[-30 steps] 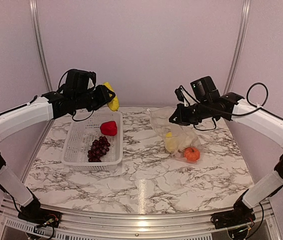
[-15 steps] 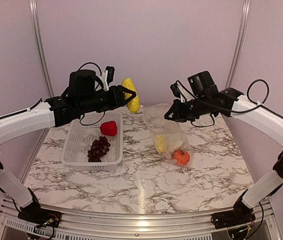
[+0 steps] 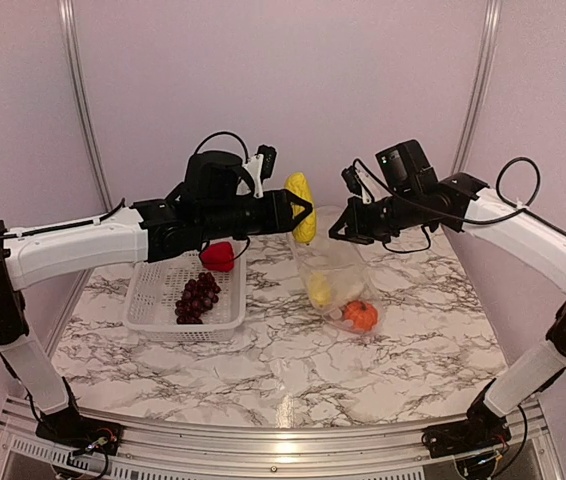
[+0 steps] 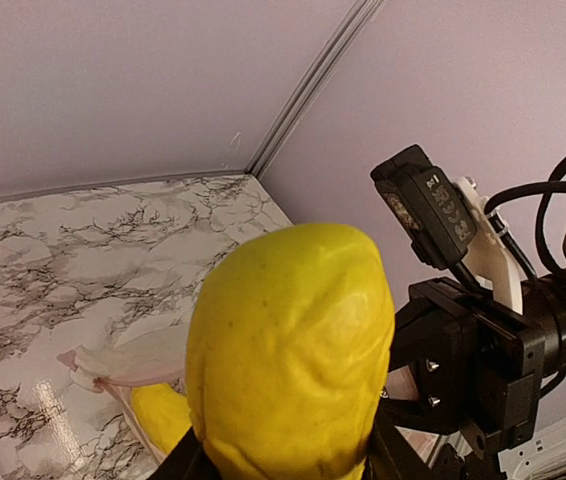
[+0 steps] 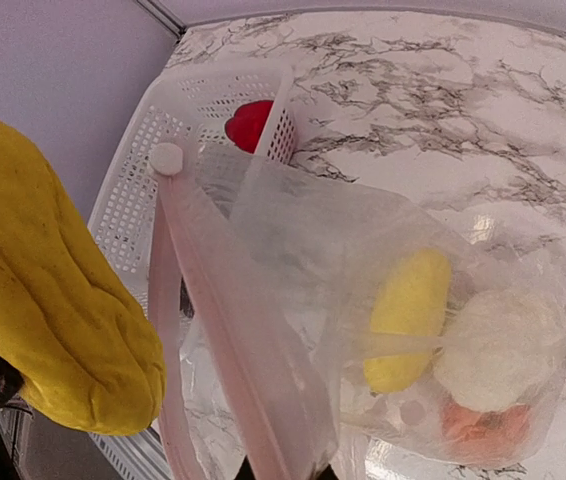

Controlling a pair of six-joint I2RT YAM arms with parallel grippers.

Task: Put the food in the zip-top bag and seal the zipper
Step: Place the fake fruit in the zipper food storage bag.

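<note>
My left gripper is shut on a long yellow toy fruit, held in the air just left of the bag's mouth; the fruit fills the left wrist view and shows in the right wrist view. My right gripper is shut on the zip-top bag at its mouth edge and holds it up. The pinkish zipper hangs open, its white slider at the far end. Inside the bag lie a yellow piece, a whitish piece and an orange fruit.
A white slotted basket stands at the left and holds a red pepper and dark purple grapes. Marble tabletop lies in front. Metal frame posts stand at the back corners.
My left arm has carried the yellow fruit to the right, from over the basket's back edge to just beside the bag's mouth. The right gripper has lifted the bag's mouth and shifted it slightly left.
</note>
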